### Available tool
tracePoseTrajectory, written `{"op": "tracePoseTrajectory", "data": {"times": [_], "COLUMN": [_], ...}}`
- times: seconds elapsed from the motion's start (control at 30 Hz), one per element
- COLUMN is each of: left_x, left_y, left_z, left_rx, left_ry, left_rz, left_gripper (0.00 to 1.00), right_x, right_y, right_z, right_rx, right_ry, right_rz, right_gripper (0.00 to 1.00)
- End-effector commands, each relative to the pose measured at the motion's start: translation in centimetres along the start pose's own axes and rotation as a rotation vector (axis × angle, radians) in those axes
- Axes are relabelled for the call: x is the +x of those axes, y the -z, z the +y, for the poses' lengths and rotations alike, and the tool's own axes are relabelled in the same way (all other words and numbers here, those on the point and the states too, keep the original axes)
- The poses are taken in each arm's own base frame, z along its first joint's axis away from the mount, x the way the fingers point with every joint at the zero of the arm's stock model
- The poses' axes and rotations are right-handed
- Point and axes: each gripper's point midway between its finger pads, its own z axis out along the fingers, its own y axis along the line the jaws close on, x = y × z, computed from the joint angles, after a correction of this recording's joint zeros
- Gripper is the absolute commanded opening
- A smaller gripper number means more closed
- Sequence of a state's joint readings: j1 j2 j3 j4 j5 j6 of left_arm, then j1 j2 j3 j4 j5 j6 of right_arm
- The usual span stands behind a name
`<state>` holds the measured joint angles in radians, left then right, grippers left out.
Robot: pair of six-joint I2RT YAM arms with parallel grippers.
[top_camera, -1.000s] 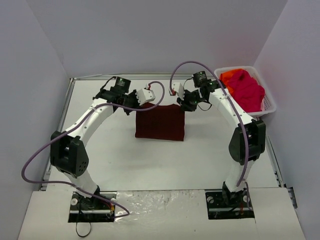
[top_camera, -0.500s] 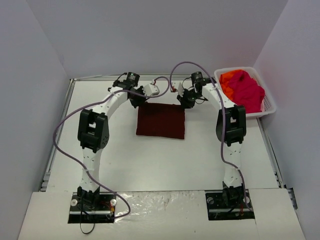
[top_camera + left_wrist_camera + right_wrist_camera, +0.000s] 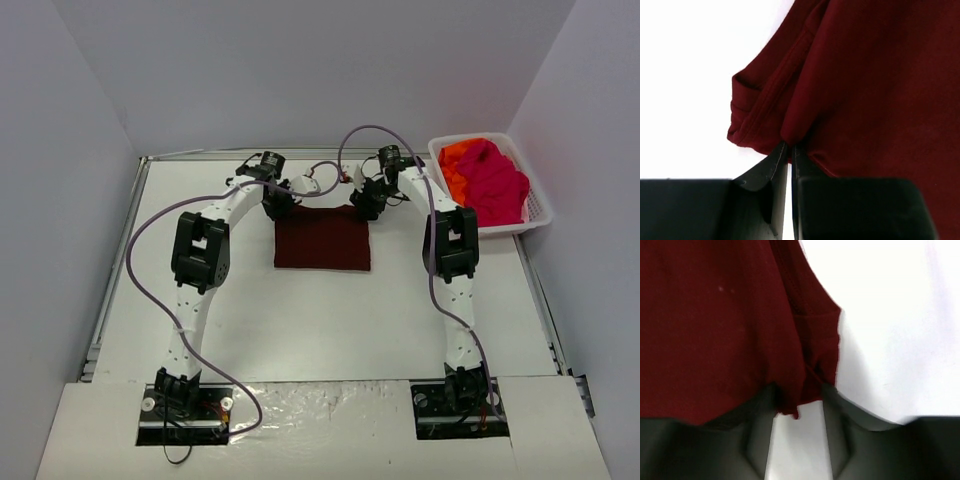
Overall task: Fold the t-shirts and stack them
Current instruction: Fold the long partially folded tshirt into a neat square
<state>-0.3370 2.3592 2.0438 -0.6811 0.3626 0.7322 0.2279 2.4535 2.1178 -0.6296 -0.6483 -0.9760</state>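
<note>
Near: bare table [image 3: 320, 310] between the arm bases and the cloth.

Centre of the top view: maroon t-shirt [image 3: 322, 240], lying flat as a tidy rectangle that looks already part-folded. Both arms reach over to its upper edge.

Left wrist view: left gripper [image 3: 788, 146], jaws pressed together on a small pinch of the shirt's hem, beside the layered corner at left of frame.

Right wrist view: right gripper [image 3: 797, 389], jaws standing apart with the bunched corner between them. They only bracket the cloth.

Judgement: step in hand is laying the shirt down flat and letting go of its upper edge. To do it well:
- flatten all the layers at each corner;
- lower both corners level and together;
- keep the edge taut so no crease forms.

Far, upper right: basket [image 3: 540, 212] holding a pink t-shirt [image 3: 495, 180] and an orange t-shirt [image 3: 455, 155], heaped and not yet folded.
</note>
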Motion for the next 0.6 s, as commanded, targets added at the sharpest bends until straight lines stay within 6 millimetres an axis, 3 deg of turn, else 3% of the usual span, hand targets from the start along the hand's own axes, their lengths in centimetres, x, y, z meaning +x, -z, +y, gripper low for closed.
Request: {"op": "tracePoseTrajectory", "data": {"times": [0.0,0.07,0.17,0.33,0.4,0.43,0.5,0.53,0.57], "left_x": [-0.4,-0.5,-1.6,-3.5,-3.9,-3.9,-3.6,-3.6,-3.6], "left_y": [2.1,2.7,4.9,10.7,12.4,14.2,15.4,17.1,17.6], "left_z": [2.4,2.9,3.9,7.1,7.5,8.0,8.1,8.2,7.9], "left_rx": [-0.103,-0.143,-0.211,-0.428,-0.469,-0.528,-0.569,-0.612,-0.617], "left_ry": [-0.006,-0.008,0.002,0.042,0.053,0.077,0.113,0.13,0.144], "left_rz": [0.009,0.008,-0.015,-0.019,-0.02,-0.013,-0.006,-0.01,-0.017], "left_gripper": [0.06,0.16,0.23,0.3,0.31,0.32,0.33,0.34,0.34], "right_x": [-0.1,-1.2,-2.5,-7.2,-8.9,-9.6,-10.4,-11.3,-12.1], "right_y": [0.2,1.0,2.1,7.3,9.6,10.4,12.5,13.5,15.6], "right_z": [-0.5,-1.0,-1.7,-4.2,-4.7,-5.1,-5.2,-5.5,-5.6], "right_rx": [0.004,0.035,0.087,0.281,0.352,0.391,0.459,0.502,0.569], "right_ry": [-0.016,-0.025,-0.033,-0.013,-0.019,-0.013,-0.055,-0.059,-0.073], "right_rz": [-0.001,-0.023,-0.044,-0.109,-0.133,-0.149,-0.17,-0.197,-0.205], "right_gripper": [0.41,0.52,0.56,0.59,0.59,0.59,0.6,0.6,0.6]}}
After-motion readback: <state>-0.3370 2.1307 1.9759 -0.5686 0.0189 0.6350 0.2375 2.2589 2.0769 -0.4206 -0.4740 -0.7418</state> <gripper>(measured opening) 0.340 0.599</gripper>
